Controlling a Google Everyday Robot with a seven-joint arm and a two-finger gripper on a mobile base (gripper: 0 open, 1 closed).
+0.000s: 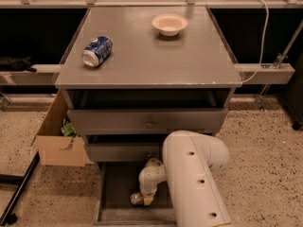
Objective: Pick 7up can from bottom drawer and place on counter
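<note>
Floor: speckled terrazzo is surrounding the grey cabinet.
Counter [189,60]: is carrying only a blue and white can [97,51] and a bowl [169,24].
Progress: the pick is seemingly underway; lifting and placing are remaining.
Gripper [146,200]: is reaching into the bottom drawer [111,188]; whether it is clamping, I cannot tell.
7up can [136,198]: is lying low at the gripper's left, looking small and silvery.

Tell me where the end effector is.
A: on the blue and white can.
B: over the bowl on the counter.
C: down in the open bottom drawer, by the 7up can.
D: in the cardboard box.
C: the end effector sits low inside the bottom drawer, right beside the 7up can on the drawer's floor.
</note>
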